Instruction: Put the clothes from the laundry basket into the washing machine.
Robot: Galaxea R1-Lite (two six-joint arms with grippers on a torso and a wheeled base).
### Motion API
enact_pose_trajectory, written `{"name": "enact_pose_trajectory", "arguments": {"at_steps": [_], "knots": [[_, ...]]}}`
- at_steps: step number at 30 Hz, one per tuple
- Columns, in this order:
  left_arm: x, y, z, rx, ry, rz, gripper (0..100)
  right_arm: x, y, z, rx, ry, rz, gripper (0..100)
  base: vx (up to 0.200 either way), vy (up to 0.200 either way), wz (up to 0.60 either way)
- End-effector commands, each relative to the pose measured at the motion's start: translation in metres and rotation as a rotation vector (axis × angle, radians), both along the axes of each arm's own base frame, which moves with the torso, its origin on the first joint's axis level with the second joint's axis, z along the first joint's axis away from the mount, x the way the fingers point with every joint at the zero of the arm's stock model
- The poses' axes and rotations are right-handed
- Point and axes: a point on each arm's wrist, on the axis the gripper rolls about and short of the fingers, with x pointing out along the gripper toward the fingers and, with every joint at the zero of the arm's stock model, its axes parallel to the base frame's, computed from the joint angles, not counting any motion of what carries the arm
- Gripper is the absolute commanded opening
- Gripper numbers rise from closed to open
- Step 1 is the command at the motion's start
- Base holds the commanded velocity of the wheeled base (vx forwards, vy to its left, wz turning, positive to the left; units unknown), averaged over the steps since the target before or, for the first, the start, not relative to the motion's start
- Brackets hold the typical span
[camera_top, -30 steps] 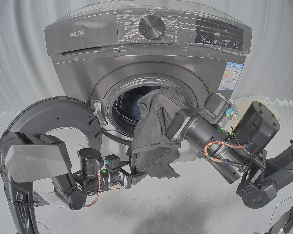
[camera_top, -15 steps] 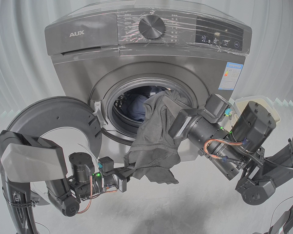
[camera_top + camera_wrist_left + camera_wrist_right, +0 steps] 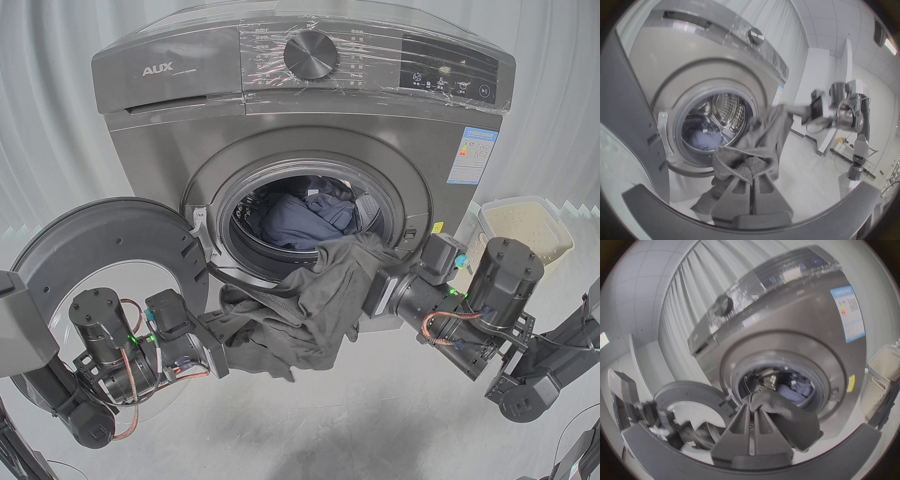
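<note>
You hold grey garment (image 3: 300,306) spread between both tools. Left tool (image 3: 752,167) is clamped on one edge, right tool (image 3: 753,407) on the other. Garment hangs just outside washing machine (image 3: 175,150) mouth, likely just pulled out.

Pleated white curtain (image 3: 37,125) along the back, smooth pale grey floor (image 3: 375,425), white tiled ceiling (image 3: 831,22) with bright rectangular light panel (image 3: 890,46)

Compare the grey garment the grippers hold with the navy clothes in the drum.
The grey garment hangs in front of the washing machine, stretched between the left gripper and right gripper; the navy clothes lie piled inside the drum, in neither gripper. The garment is grey, the clothes dark blue. Both are crumpled fabric.
</note>
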Motion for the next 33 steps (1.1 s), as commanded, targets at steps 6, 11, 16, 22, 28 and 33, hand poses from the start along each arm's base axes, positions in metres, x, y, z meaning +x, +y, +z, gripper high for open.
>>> {"name": "enact_pose_trajectory", "arguments": {"at_steps": [6, 11, 16, 22, 28, 33], "knots": [[-0.011, 0.003, 0.031, -0.068, -0.098, -0.009, 0, 0.006, -0.003, -0.027, -0.072, 0.084, -0.021, 0, 0.0, 0.0, 0.0], [-0.011, 0.003, 0.031, -0.071, -0.097, -0.011, 0, 0.008, -0.001, -0.035, -0.091, 0.103, -0.019, 100, 0.0, 0.0, 0.0], [-0.005, 0.001, 0.04, -0.096, -0.128, 0.0, 0, -0.002, -0.002, -0.056, -0.167, 0.179, -0.006, 100, 0.0, 0.0, 0.0], [-0.003, 0.0, 0.044, -0.121, -0.13, 0.014, 0, -0.011, -0.004, -0.074, -0.231, 0.235, 0.013, 100, 0.0, 0.0, 0.0], [-0.001, -0.001, 0.046, -0.128, -0.137, 0.035, 0, -0.025, -0.002, -0.089, -0.291, 0.281, 0.063, 100, 0.0, 0.0, 0.0], [0.0, -0.002, 0.046, -0.128, -0.137, 0.037, 0, -0.025, 0.003, -0.088, -0.287, 0.268, 0.074, 100, 0.0, 0.0, 0.0]]}}
